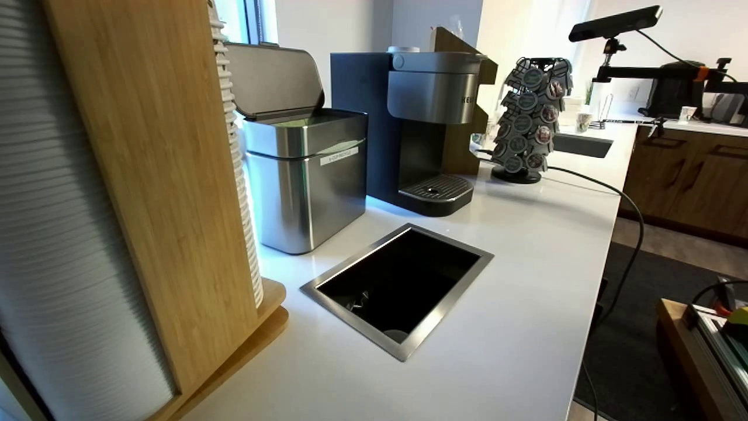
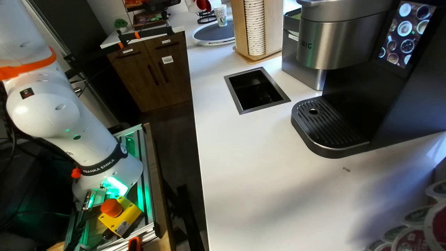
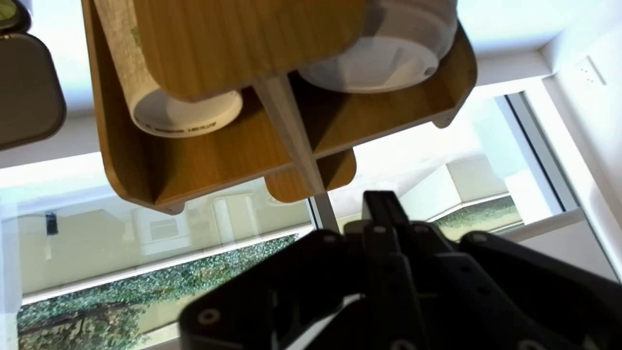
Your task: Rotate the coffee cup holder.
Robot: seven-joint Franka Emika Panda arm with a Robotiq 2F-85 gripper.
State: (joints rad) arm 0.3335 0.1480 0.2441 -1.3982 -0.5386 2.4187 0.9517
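Observation:
The coffee cup holder, a light-wood tower with ribbed stacks of white paper cups, shows in both exterior views (image 1: 155,175) (image 2: 273,29). It stands upright on the counter on a wooden base. In the wrist view the holder (image 3: 252,43) fills the upper part, with a white cup (image 3: 189,116) and a white lid (image 3: 374,73) in its compartments. My gripper (image 3: 386,206) shows only in the wrist view. Its fingertips are together with nothing visible between them. They appear apart from the holder, below it in the picture; the exact distance cannot be told.
On the white counter (image 2: 237,157) are a rectangular steel-rimmed opening (image 1: 403,351), a steel lidded bin (image 1: 327,187), a coffee machine (image 1: 435,88) and a pod rack (image 1: 529,117). The white arm (image 2: 45,104) stands beside the counter. A window (image 3: 194,262) lies behind the holder.

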